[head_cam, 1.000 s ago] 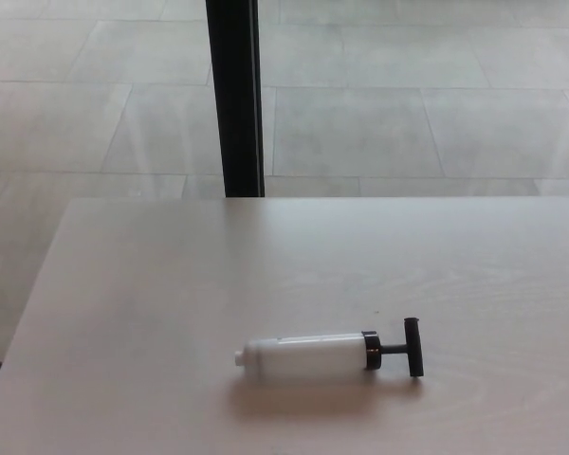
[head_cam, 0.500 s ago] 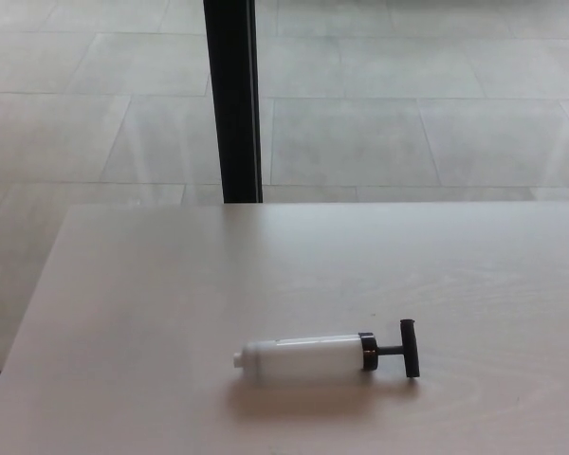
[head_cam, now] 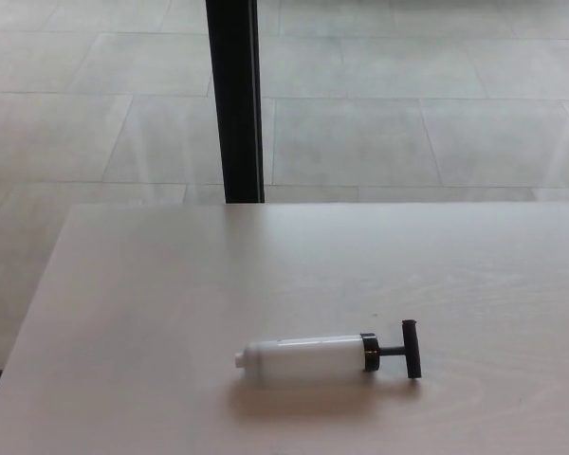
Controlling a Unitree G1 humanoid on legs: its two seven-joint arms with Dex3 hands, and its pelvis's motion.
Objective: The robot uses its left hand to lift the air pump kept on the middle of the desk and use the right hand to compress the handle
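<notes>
Neither hand is in view, so I can't tell what the fingers are doing on either side.

Left to right on the pale wood worktop (head_cam: 152, 284): the left half is bare grain. The air pump (head_cam: 313, 358) lies on its side near the front edge, around 6 o'clock in the view, slightly right of centre. White barrel with nozzle tip pointing to 9 o'clock, black collar, then the black T-handle (head_cam: 412, 349) at the 3 o'clock end, its rod showing a short stretch out of the barrel. Nothing touches the pump. Beyond the far edge, at 12 o'clock, a black post (head_cam: 235, 95) stands on the grey tiled floor (head_cam: 436, 114).

Progress: the pump is flat on the worktop, not lifted, handle not held. This fits a pump waiting for pickup as well as one set back down after pumping; one frame can't separate them.

Versus 0.5 s ago: the whole picture shifts slightly, post and pump together, so that's camera motion. The pump sits the same relative to the worktop grain.
</notes>
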